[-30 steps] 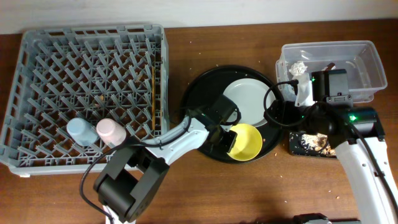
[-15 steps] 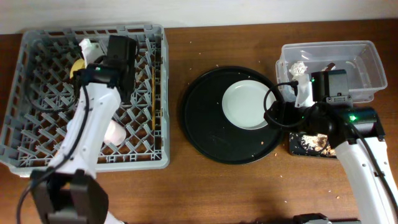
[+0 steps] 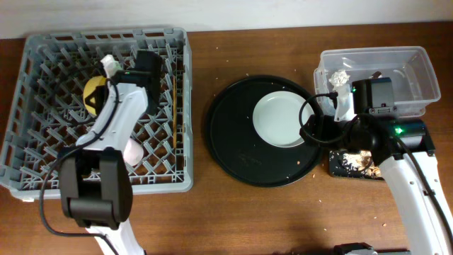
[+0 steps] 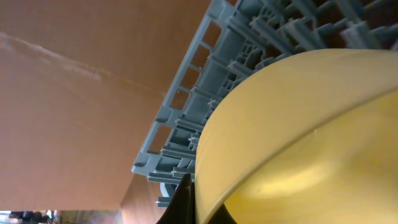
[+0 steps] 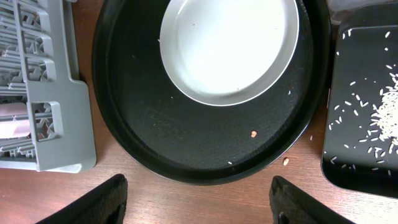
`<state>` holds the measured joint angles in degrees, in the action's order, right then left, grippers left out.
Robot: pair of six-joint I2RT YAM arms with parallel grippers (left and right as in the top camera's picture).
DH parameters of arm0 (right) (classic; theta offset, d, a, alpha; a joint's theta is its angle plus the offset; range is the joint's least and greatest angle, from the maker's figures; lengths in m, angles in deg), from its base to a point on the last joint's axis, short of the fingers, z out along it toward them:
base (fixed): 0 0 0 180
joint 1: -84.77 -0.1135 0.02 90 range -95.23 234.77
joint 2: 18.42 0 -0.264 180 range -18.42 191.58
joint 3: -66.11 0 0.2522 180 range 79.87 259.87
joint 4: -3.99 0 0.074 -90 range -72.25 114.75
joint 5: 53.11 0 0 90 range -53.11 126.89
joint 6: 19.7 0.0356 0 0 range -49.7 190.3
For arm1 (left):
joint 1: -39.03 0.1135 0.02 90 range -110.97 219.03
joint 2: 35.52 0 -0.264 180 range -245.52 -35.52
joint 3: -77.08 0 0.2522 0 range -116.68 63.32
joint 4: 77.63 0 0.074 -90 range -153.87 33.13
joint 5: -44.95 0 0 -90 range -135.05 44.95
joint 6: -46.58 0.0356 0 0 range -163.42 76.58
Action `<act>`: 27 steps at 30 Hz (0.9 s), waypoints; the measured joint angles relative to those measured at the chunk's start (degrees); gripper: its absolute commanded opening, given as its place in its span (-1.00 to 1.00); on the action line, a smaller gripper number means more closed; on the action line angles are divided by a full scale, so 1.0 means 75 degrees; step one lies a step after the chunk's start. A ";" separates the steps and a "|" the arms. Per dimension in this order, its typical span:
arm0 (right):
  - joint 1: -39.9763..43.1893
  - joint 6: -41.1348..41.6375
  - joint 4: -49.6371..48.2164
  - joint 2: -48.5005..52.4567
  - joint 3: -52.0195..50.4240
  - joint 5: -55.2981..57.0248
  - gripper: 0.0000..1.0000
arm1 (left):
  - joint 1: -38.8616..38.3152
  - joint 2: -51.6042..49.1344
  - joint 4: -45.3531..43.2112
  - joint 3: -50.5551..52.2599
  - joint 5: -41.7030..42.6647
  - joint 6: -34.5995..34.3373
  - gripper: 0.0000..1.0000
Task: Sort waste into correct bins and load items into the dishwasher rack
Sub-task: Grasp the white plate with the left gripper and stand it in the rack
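The grey dishwasher rack (image 3: 42, 163) fills the left of the overhead view and also shows in the left wrist view (image 4: 180, 118). My left gripper (image 3: 106, 74) is shut on the rim of the yellow bowl (image 3: 94, 97), which is held tilted above the pegs; the wrist view shows the gripper (image 4: 196, 205) and the bowl (image 4: 298, 137). A pale pink cup (image 3: 133, 151) and chopsticks (image 3: 174, 106) lie in the rack. The blue cup is hidden. My right gripper (image 5: 199, 190) is open and empty near the pale plate (image 3: 282, 119) (image 5: 230, 43).
The plate sits on a large round black tray (image 3: 237, 152) (image 5: 186, 140). At right, a clear tub (image 3: 417, 67) holds the white tissue (image 3: 340, 76) and a brown wrapper (image 3: 375, 74). A shallow black tray (image 3: 338, 168) (image 5: 357, 112) holds food scraps.
My left arm has carried the yellow bowl from the round tray to the rack and holds it above the pegs. The right arm has barely moved.
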<state>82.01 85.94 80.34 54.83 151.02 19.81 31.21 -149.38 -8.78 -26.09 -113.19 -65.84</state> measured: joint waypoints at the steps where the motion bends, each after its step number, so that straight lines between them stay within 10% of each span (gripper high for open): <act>1: 0.0000 -0.0003 -0.0003 0.0000 0.0000 0.0003 0.48 | -0.0189 -0.0064 0.0055 -0.0012 -0.0096 -0.0032 -1.00; 6: 0.0000 -0.0003 -0.0006 0.0012 0.0000 0.0003 0.48 | -0.0799 -0.0251 0.0542 -0.0012 -0.0309 -0.0073 -0.45; 14: 0.0000 -0.0003 -0.0003 0.0015 0.0000 0.0003 0.48 | -0.1037 0.0017 0.2396 -0.0157 0.3351 -0.0455 0.16; 20: 0.0000 0.0000 -0.0003 0.0015 0.0000 0.0000 0.50 | -0.1256 0.1955 0.0731 -0.1052 0.8510 0.0778 0.06; 27: 0.0000 0.0000 -0.0035 0.0026 0.0000 0.0003 0.54 | -0.3392 -0.1335 -0.1897 -0.0842 1.0975 0.1122 -0.22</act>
<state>82.01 85.94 80.08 55.03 151.02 19.83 5.77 -159.39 -23.00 -32.41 -30.88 -57.42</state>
